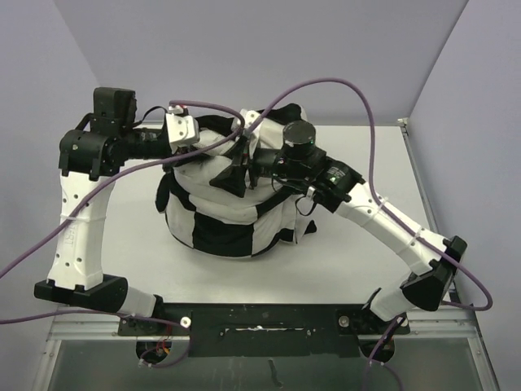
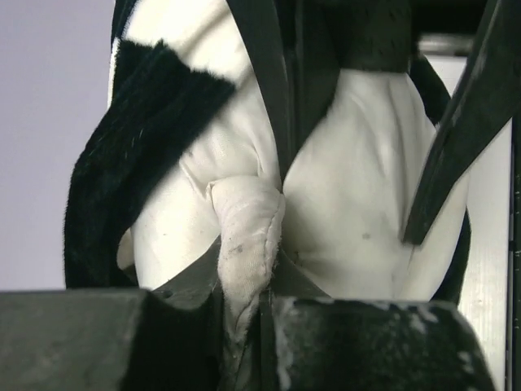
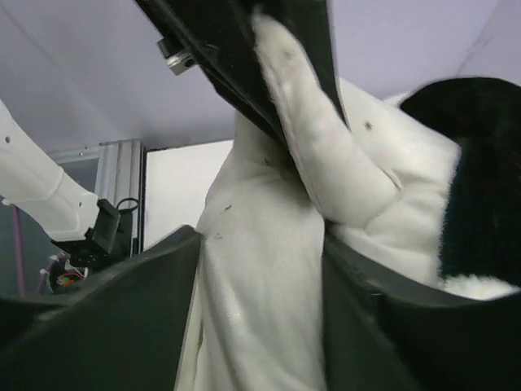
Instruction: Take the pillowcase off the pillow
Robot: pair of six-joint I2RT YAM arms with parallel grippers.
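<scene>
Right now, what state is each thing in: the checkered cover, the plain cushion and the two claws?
Black-and-white checkered fabric pillowcase: not off yet, bunched around the pillow's lower part.
Plain off-white plump pillow: partly uncovered, pinched by the left claw.
Left claw: shut on a fold of the pillow.
Right claw: part open around the pillow's fabric.

I list: pillowcase (image 1: pixel 224 232), plush napped cloth; pillow (image 2: pixel 358 204), smooth matt off-white cloth, faintly speckled, stitched seam; left pincer (image 2: pixel 244 342), scuffed matt black plastic; counter (image 1: pixel 326 269), smooth matt white.
</scene>
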